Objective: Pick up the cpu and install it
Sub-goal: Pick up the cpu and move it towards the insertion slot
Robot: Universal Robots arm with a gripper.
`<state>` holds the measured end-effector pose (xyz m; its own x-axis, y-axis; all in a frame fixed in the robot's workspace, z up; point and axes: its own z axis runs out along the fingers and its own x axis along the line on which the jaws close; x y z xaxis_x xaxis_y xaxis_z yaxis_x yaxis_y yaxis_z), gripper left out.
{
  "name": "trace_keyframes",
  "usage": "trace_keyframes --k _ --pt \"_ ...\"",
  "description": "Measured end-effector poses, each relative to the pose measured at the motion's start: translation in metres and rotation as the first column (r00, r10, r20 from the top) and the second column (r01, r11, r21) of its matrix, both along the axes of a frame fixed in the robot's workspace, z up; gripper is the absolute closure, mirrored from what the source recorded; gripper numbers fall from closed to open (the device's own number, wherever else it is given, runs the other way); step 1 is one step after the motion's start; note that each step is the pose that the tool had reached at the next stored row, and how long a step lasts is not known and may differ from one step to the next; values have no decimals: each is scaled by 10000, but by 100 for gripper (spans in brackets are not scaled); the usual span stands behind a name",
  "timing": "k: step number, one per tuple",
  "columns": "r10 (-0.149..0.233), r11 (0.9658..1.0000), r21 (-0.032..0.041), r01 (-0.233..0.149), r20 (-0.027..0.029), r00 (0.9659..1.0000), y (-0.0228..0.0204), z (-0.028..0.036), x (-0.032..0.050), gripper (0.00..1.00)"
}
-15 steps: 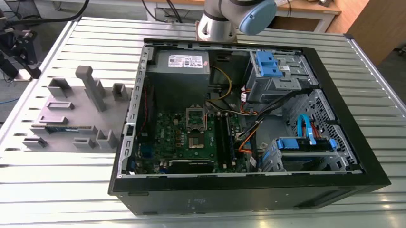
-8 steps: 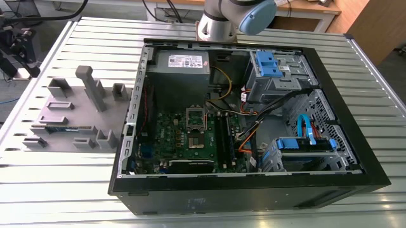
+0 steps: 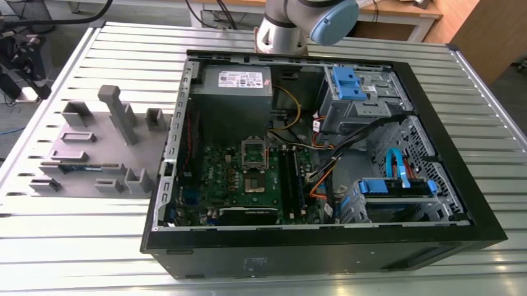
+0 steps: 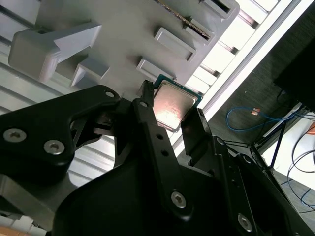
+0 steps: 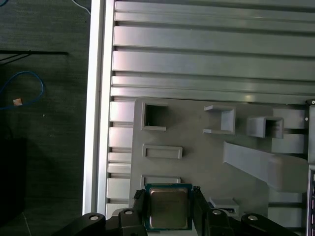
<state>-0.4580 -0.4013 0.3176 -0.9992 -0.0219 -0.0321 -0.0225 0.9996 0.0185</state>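
Clamped edge to edge between black fingers of gripper, above grey holder tray: cpu. Small, flat, square; dull silver-grey metal lid, thin green border.

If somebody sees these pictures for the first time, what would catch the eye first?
First comes the open computer case, lying on the slatted metal table with its green board exposed. In the first wrist view, the black gripper holds the cpu, a shiny square chip, between its fingers over the grey tray.
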Motion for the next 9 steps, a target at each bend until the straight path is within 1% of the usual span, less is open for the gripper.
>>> trace_keyframes --k 9 --pt "1 10000 0 -1 1 10000 1 21 0 53"
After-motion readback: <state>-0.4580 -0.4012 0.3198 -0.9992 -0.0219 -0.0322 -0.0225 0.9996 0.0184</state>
